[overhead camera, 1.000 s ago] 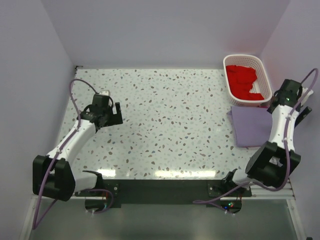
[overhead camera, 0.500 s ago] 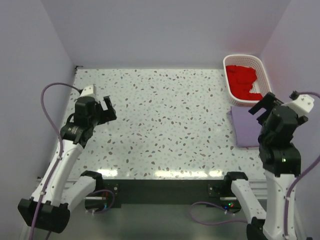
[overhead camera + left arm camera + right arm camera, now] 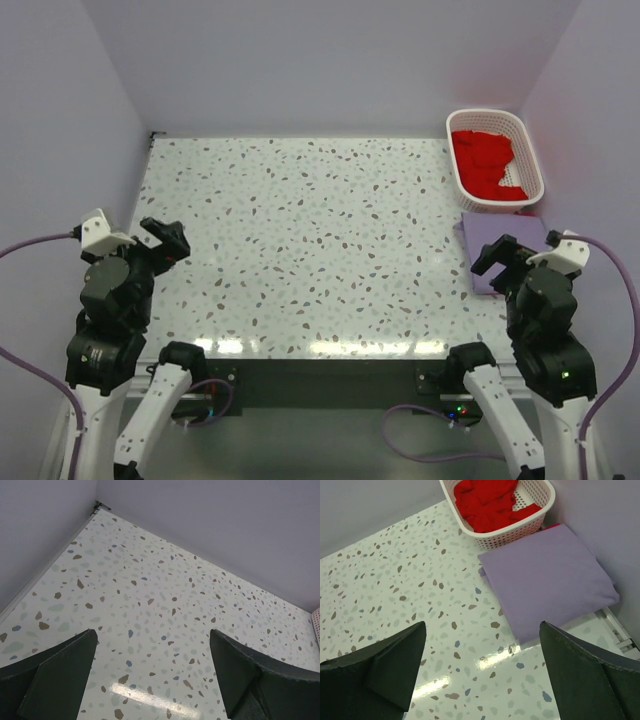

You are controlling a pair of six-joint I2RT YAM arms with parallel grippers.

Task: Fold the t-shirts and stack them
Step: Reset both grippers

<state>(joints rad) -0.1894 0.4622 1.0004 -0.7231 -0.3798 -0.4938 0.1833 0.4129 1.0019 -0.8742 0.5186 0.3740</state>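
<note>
The left hand (image 3: pixel 165 240) and the right hand (image 3: pixel 503 255) hang spread wide, holding nothing, over the near edge of the speckled worktop (image 3: pixel 320 230). Beyond the right one, the folded lavender t-shirt (image 3: pixel 550 575) lies just beside the white basket (image 3: pixel 540 517), which holds crumpled red t-shirts (image 3: pixel 487 500).

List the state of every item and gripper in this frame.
lavender t-shirt: folded, flat on the table beside the basket.
red t-shirts: unfolded, heaped in the basket.
basket: upright, holding the red t-shirts.
left gripper: open, empty, above the table.
right gripper: open, empty, above the table.
</note>
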